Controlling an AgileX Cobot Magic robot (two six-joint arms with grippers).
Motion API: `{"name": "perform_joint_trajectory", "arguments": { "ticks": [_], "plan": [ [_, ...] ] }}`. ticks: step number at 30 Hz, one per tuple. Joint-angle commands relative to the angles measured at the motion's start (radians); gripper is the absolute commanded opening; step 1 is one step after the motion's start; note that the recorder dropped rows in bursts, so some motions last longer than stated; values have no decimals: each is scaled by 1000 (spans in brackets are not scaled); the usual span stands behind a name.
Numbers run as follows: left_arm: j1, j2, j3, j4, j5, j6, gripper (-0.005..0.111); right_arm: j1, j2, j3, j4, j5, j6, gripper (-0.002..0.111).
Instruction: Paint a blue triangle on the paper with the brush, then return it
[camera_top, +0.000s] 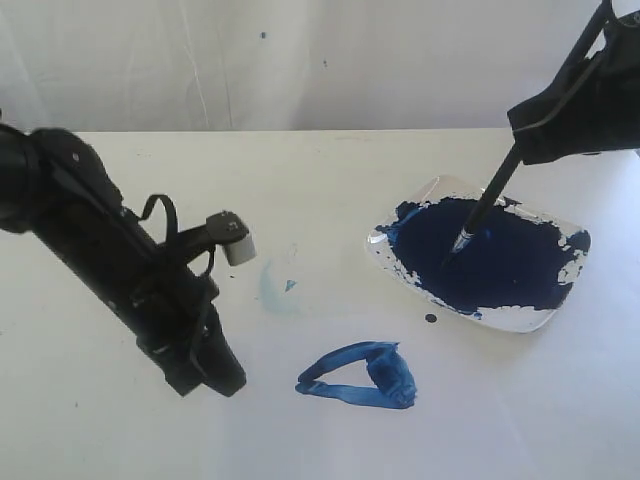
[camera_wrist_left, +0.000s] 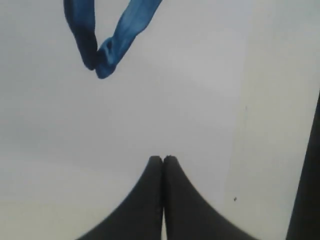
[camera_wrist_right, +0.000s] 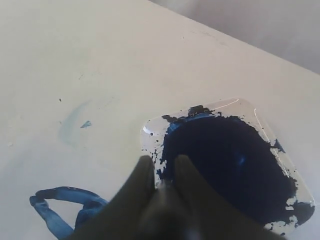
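Note:
The blue triangle (camera_top: 360, 375), a rough outline of thick strokes, lies on the paper (camera_top: 470, 410) at the front middle. One of its corners (camera_wrist_left: 102, 60) shows in the left wrist view, ahead of my left gripper (camera_wrist_left: 162, 159). That gripper (camera_top: 222, 383) is shut and empty, low over the sheet to the left of the triangle. At the upper right my right gripper (camera_top: 525, 140) is shut on the brush (camera_top: 490, 200). The brush slants down with its tip above the navy paint. In the right wrist view the brush (camera_wrist_right: 167, 192) is a blur between the fingers (camera_wrist_right: 145, 167).
A clear square paint dish (camera_top: 530, 320) with a dark navy pool stands at the right. A pale blue smudge (camera_top: 270, 290) and a small fleck lie left of it. A dark dot (camera_top: 431, 318) sits by the dish. The paper's faint edge (camera_wrist_left: 245, 100) runs beside the left gripper.

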Motion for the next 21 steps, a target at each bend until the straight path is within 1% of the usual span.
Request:
{"name": "perform_joint_trajectory", "arguments": {
  "ticks": [1, 4, 7, 11, 13, 14, 18, 19, 21],
  "plan": [
    [1, -99, -62, 177, 85, -193, 0, -5, -8, -3, -6, -1, -4, 0],
    [6, -189, -59, 221, 75, -237, 0, -5, -8, -3, -65, -14, 50, 0],
    [18, -283, -36, 219, 29, -258, 0, -5, -17, -3, -151, -59, 142, 0],
    [18, -364, 0, 203, -24, -286, 0, -5, -44, -3, -247, -125, 152, 0],
    [18, -394, 19, 182, -33, -290, 0, -5, -48, -3, -259, -156, 177, 0],
    [18, -404, 21, 174, -33, -290, 0, -5, -50, -3, -280, -174, 229, 0],
    [18, -434, 29, 161, -23, -290, 0, -9, -33, -3, -440, -273, 544, 0],
    [18, -437, 29, 159, -21, -290, 0, -19, -24, -5, -464, -293, 597, 0],
    [16, -441, 30, 147, -16, -290, 0, -45, -3, -25, -457, -305, 640, 0]
  ]
}}
